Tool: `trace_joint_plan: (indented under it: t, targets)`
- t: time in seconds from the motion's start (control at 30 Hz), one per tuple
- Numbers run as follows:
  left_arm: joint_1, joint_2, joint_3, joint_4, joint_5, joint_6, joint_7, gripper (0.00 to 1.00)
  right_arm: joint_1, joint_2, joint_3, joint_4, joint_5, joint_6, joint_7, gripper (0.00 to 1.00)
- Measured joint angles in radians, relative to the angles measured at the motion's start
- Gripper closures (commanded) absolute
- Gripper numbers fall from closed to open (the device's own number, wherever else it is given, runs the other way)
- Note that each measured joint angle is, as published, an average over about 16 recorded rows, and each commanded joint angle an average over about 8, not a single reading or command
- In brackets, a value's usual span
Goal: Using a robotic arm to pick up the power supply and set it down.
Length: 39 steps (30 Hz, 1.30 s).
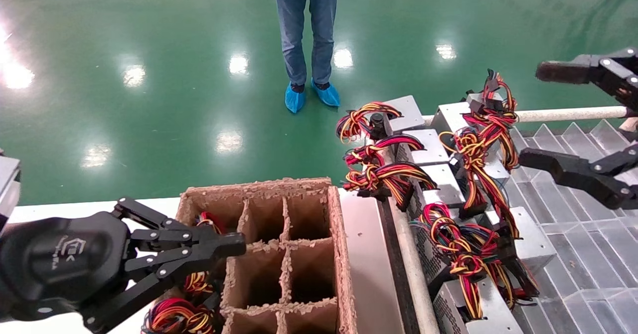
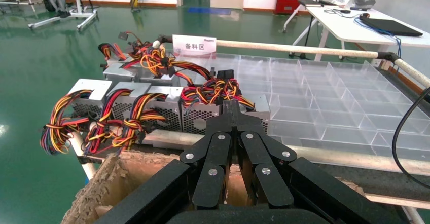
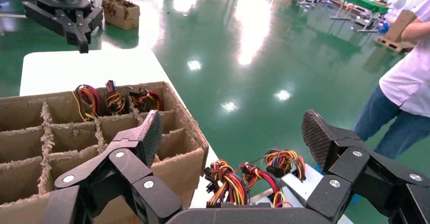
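Note:
Several power supplies (image 1: 431, 147), silver boxes with vent grilles and red, yellow and black wire bundles, lie in rows on the rack at the right. My right gripper (image 1: 532, 114) hovers open above their far right side, holding nothing; its wrist view shows wire bundles (image 3: 228, 181) and a silver box (image 3: 301, 184) below the wide-spread gripper (image 3: 233, 135). My left gripper (image 1: 237, 247) is shut and empty over the near-left part of the divided cardboard box (image 1: 344, 234). From its wrist, the left gripper (image 2: 231, 113) points toward the row of power supplies (image 2: 200, 115).
Wire bundles (image 1: 199, 279) stick up from the box's left cells (image 3: 116, 100). A clear divided tray (image 1: 588, 244) lies right of the rack, with a white rail (image 1: 568, 113) behind it. A person (image 1: 306, 25) stands on the green floor beyond the table.

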Motion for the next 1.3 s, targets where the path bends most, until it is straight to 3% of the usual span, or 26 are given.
trace_joint_plan:
  t: [0.3,0.33,0.57,0.6,1.3]
  targets:
    - [0.000,0.000,0.000,0.000,0.000,0.000,0.000,0.99,-0.056,-0.036,0.054,0.044,-0.011,0.001,0.028,0.00]
    - [0.000,0.000,0.000,0.000,0.000,0.000,0.000,0.92,-0.064,-0.040,0.061,0.050,-0.013,0.002,0.032,0.00]
    - [0.000,0.000,0.000,0.000,0.000,0.000,0.000,0.06,-0.122,-0.073,0.110,0.088,-0.029,0.004,0.055,0.00]
    - [0.000,0.000,0.000,0.000,0.000,0.000,0.000,0.00,-0.130,-0.078,0.117,0.094,-0.031,0.004,0.059,0.00]
    - [0.000,0.000,0.000,0.000,0.000,0.000,0.000,0.00,-0.312,-0.182,0.273,0.215,-0.081,0.011,0.134,0.00]
